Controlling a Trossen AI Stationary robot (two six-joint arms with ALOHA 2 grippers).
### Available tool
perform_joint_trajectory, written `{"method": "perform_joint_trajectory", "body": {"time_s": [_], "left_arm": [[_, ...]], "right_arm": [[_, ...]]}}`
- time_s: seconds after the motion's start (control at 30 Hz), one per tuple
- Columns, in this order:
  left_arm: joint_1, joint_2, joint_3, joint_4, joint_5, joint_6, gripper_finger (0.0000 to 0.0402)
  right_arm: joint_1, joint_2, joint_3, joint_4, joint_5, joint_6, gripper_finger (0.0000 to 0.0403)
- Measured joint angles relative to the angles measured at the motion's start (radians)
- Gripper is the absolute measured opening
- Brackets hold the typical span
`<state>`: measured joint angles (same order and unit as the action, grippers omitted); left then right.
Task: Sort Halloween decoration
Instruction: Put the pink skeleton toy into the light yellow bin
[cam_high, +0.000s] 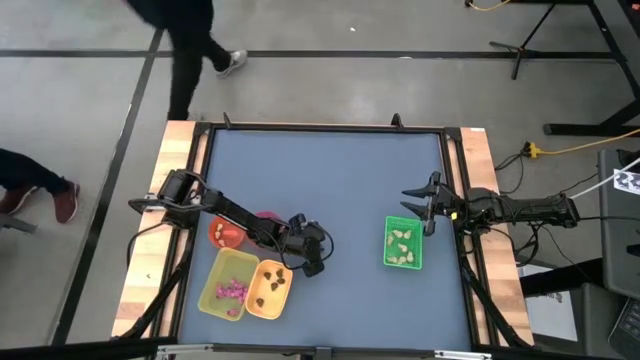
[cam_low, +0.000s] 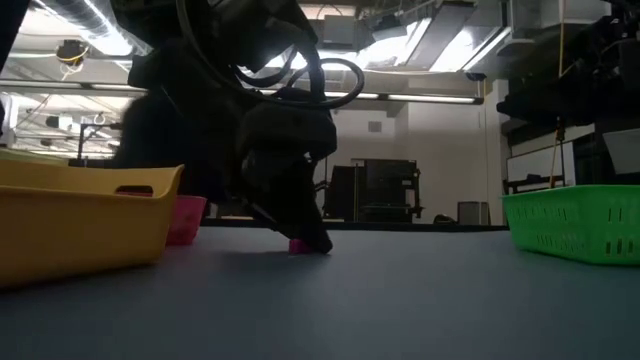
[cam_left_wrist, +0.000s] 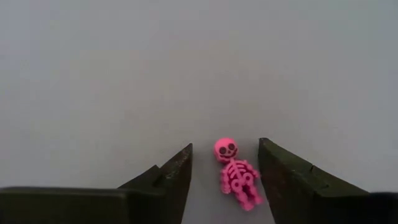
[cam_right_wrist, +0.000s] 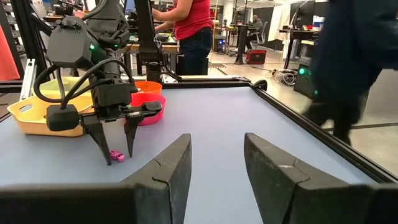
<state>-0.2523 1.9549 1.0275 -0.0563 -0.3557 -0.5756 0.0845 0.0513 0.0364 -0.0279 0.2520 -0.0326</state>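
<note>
A tiny magenta skeleton trinket (cam_left_wrist: 235, 174) lies flat on the blue-grey table (cam_high: 340, 170), near the table's front middle. My left gripper (cam_left_wrist: 225, 144) points down at a slant over it and is open, one finger on each side of the skeleton; I cannot tell whether either finger touches it. From across the table, the right wrist view shows the same gripper (cam_right_wrist: 119, 155) with its tips at the table beside the trinket (cam_right_wrist: 115, 155). My right gripper (cam_high: 408, 200) waits open at the table's right side, level, with nothing between its fingers.
Left of my left gripper stand a yellow tray (cam_high: 228, 285) with magenta trinkets and an orange-yellow tray (cam_high: 270, 288) with dark ones. Behind them are an orange bowl (cam_high: 225, 232) and a pink bowl (cam_high: 268, 216). A green tray (cam_high: 403, 243) with cream trinkets stands at the right.
</note>
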Motion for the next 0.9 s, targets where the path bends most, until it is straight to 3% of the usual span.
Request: {"method": "perform_joint_trajectory", "body": {"time_s": [0.9], "left_arm": [[0.000, 0.000, -0.002, -0.002, 0.005, 0.002, 0.0040]], "right_arm": [[0.000, 0.000, 0.000, 0.000, 0.000, 0.000, 0.0145]]}}
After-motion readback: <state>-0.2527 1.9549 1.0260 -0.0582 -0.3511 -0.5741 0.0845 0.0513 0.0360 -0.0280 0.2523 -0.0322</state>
